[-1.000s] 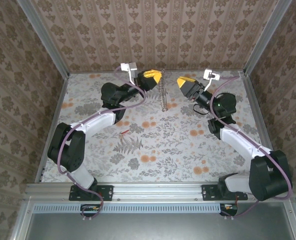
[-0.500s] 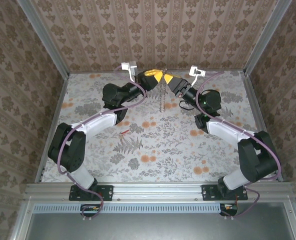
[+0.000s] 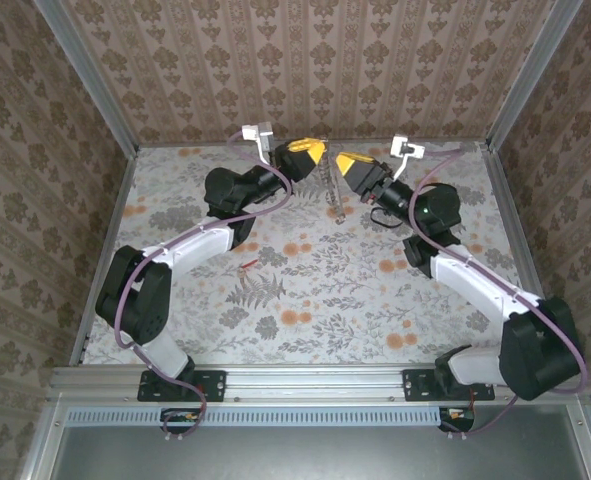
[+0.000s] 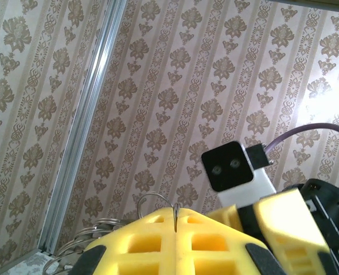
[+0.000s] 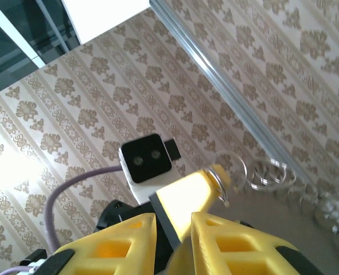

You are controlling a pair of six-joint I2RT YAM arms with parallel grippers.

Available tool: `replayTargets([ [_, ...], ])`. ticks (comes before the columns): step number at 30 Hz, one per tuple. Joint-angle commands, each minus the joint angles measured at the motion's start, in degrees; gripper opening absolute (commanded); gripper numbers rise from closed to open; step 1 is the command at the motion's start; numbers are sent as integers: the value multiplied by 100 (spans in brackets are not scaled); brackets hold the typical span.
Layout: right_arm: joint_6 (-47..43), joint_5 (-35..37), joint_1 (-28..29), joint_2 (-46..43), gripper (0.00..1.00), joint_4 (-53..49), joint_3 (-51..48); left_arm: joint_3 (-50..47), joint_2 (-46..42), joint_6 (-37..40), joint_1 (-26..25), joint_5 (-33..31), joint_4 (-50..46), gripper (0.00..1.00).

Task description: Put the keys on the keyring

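Grey-brown keyring [image 3: 330, 192]: hangs above the far desk [image 3: 375, 300], pinched in my tightly closed left gripper [image 3: 313, 152]. Beside it, my right gripper [image 3: 345, 162]: jaws slightly apart, empty. One red key [image 3: 247, 265]: lying on desk.

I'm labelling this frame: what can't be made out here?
- Red key, top view: too small to show teeth or hole.
- Keyring, left wrist view: mostly hidden behind the left gripper.
- Its fringe, right wrist view: blurred, cut off by the right edge.
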Motion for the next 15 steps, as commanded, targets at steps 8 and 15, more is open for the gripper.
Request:
replayTargets([
  [8, -24, -421, -175, 302, 28, 96, 673, 438, 87, -770, 15, 190, 333, 0],
  [15, 196, -758, -168, 708, 27, 456, 884, 820, 333, -1379, 56, 468, 335, 0],
])
